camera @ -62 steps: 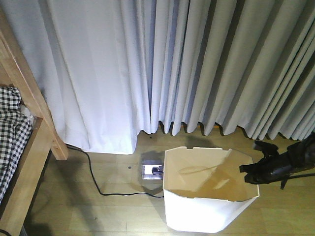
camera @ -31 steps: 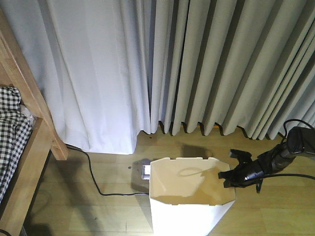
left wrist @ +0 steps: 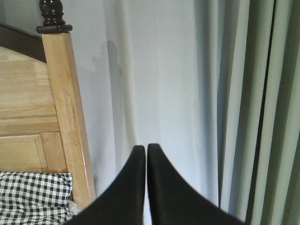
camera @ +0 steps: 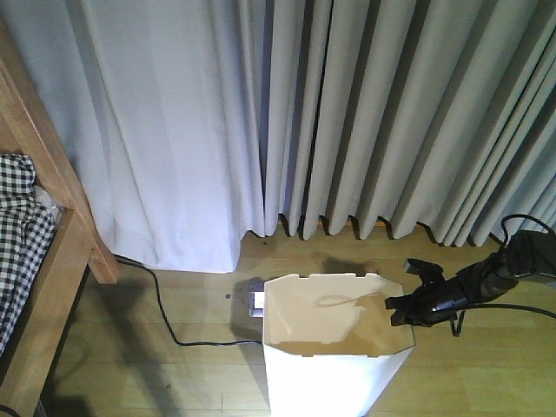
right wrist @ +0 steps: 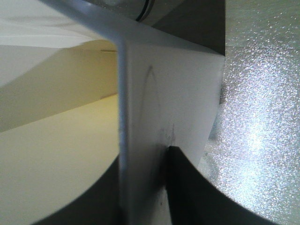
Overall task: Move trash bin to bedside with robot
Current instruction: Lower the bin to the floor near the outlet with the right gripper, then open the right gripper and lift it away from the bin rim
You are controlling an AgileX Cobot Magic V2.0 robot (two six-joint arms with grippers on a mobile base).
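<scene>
Since a second ago the white thin-walled plastic trash bin (camera: pixel 334 347) has slid left across the wooden floor (camera: pixel 156 365), toward the light brown wooden bed rail (camera: pixel 52 287) with checked bedding (camera: pixel 17 234), though still well apart from it. The black right hand (camera: pixel 401 308) grips its right rim. In the left wrist view, the black left hand (left wrist: pixel 146 154) is clenched shut on nothing, before grey curtains (left wrist: pixel 234 93). In the right wrist view, the right hand (right wrist: pixel 140 187) straddles the bin wall (right wrist: pixel 159 93), clamped on it.

The trash bin (camera: pixel 334 373) looks like smooth, thin white plastic. The bed frame (left wrist: pixel 65 117) is light varnished wood, and its bedding (camera: pixel 17 234) is checked cloth.
</scene>
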